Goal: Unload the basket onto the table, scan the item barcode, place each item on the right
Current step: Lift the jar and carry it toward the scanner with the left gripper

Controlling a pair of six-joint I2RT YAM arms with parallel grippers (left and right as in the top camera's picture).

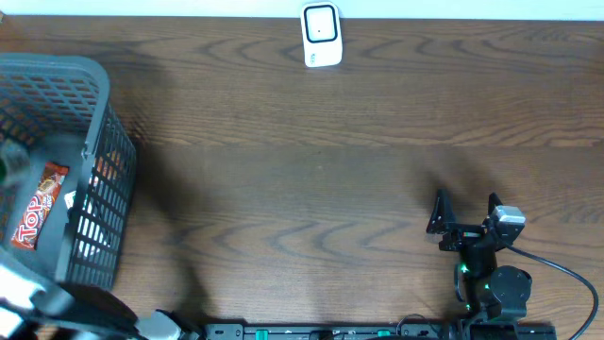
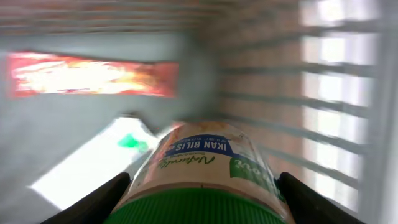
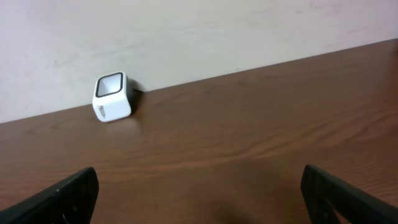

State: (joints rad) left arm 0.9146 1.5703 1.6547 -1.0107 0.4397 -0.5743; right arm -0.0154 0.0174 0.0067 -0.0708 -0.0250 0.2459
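Seen from overhead, a grey basket (image 1: 99,113) stands at the left end of the table (image 1: 330,170) with a red Top snack packet (image 1: 38,208) inside. The white barcode scanner (image 1: 321,36) sits at the far edge, and the right gripper (image 1: 467,212) is near the front edge, jaws wide apart with nothing between them. The left wrist camera looks into the basket, where the left gripper (image 2: 202,183) has its fingers (image 2: 93,202) closed against both sides of a green-lidded ikan bilis jar (image 2: 205,162), with a white packet (image 2: 87,165) and the snack packet lying beyond it. The right wrist camera shows the scanner well ahead, beside the wall (image 3: 217,31), framed by the two spread fingers (image 3: 62,196).

basket (image 1: 58,66) left on table (image 1: 330,189), jar (image 2: 205,165) and packet (image 1: 40,206) inside, scanner (image 1: 321,36) far centre
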